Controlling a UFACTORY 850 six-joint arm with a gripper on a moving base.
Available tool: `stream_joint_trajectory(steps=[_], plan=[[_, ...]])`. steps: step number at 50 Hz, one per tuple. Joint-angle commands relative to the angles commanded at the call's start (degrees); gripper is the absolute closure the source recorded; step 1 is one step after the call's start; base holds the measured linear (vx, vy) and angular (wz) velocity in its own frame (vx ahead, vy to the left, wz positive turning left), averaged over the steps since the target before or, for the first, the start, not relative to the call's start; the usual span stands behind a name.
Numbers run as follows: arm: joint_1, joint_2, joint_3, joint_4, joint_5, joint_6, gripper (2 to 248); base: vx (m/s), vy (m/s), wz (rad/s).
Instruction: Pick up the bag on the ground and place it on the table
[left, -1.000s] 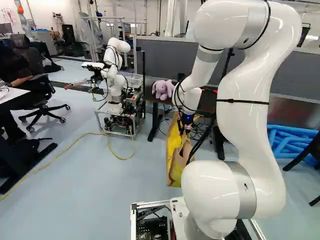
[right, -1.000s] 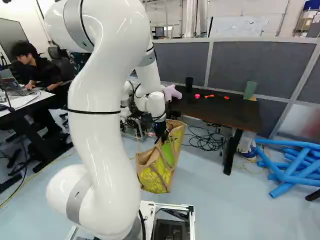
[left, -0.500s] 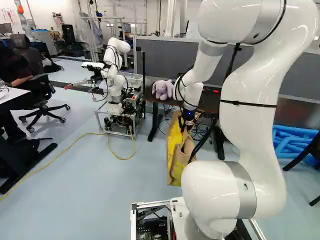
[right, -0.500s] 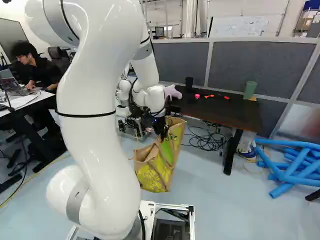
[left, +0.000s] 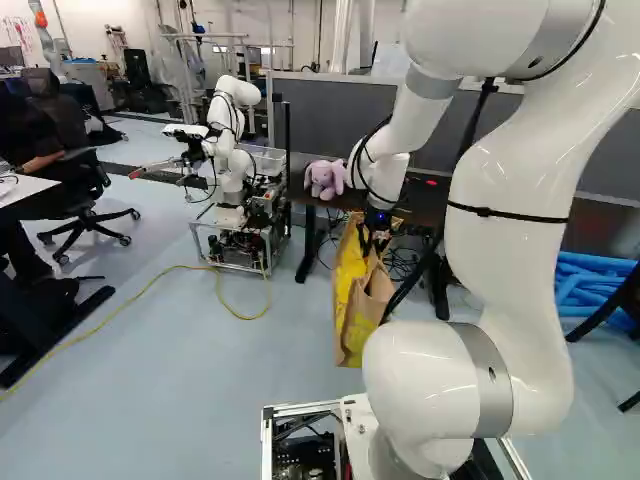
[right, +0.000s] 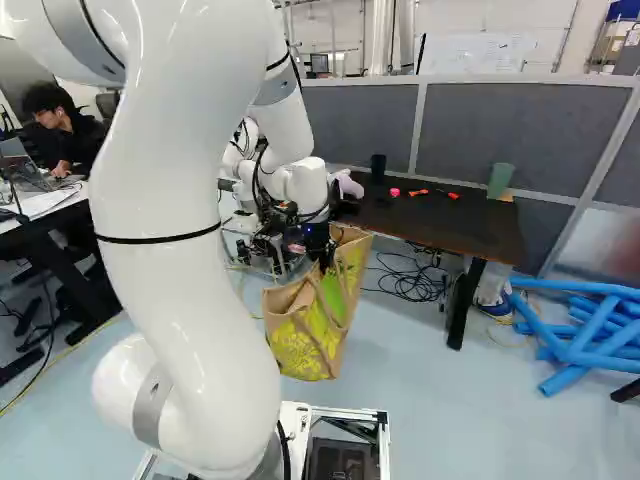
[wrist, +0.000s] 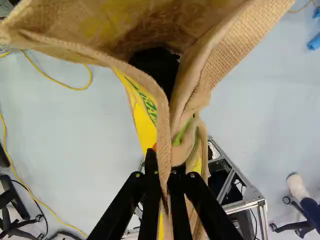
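your tool (wrist: 164, 165) is pinched on the top edge of the bag (right: 322, 325); it seems to hang low, just over the floor (right: 450, 400), near the bench (right: 440, 228); you are at the lifting step; next, raise it above the bench top, then over, away from the purple toy (left: 325, 180)

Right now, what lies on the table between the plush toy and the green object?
The right base view shows a black cylinder, a small pink item and two orange-red pieces between the plush toy and the green object.
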Motion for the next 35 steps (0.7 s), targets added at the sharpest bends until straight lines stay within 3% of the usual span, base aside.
stream_joint_trajectory(steps=[35], plan=[[0.69, 5.40, -1.61, 0.00, -7.54, 0.00, 226, 0.000, 0.000, 0.000]])
